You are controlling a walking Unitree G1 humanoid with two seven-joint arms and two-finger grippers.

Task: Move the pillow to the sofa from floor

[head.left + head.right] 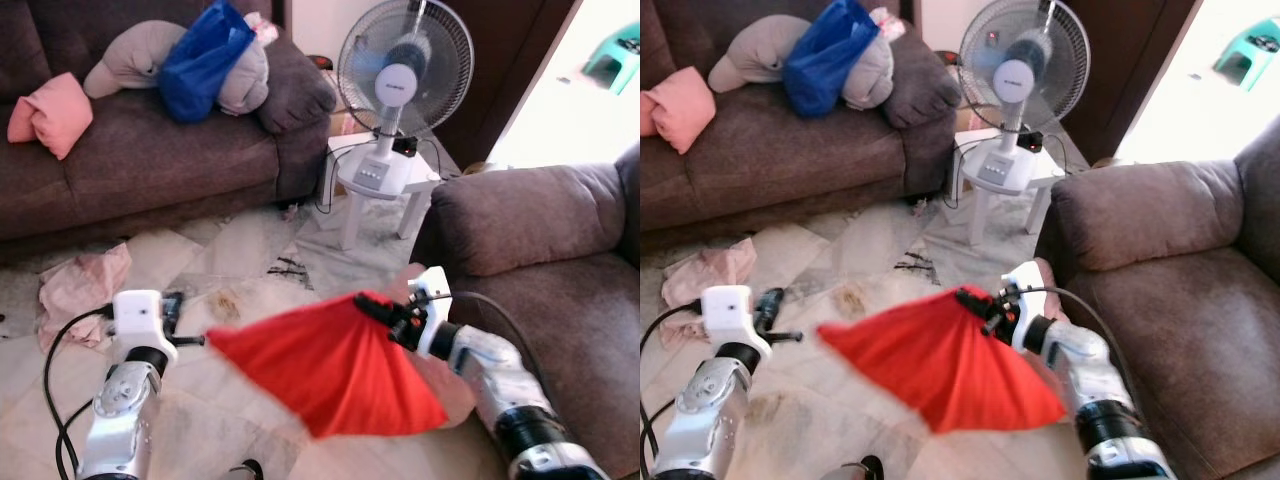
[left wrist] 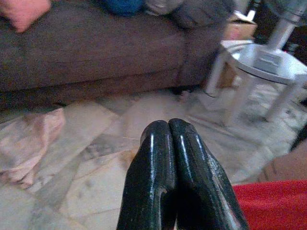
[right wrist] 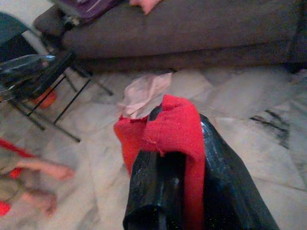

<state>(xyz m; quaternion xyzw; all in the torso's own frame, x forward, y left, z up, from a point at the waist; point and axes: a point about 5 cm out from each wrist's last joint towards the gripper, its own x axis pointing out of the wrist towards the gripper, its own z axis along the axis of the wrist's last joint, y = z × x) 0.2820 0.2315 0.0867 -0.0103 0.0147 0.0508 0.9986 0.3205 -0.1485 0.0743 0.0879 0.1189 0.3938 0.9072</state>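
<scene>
**Red pillow held up over floor**

No readable writing; logo on white pedestal fan (image 1: 404, 75) too small to read. Right hand (image 1: 372, 308), arm raised and reaching toward centre, fingers clamped on corner of flat red fabric pillow (image 1: 330, 365). Pillow hangs above marble floor (image 1: 240, 275), long axis slanting down from gripped corner. Left hand (image 2: 169, 139) fingers together, empty, beside pillow's left tip. Brown fabric sofa (image 1: 140, 150) well beyond.

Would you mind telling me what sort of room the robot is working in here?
Most likely a home living room: a brown sofa with cushions along the wall, a matching armchair, and a standing fan on a small white table over a marble-tiled floor.
</scene>
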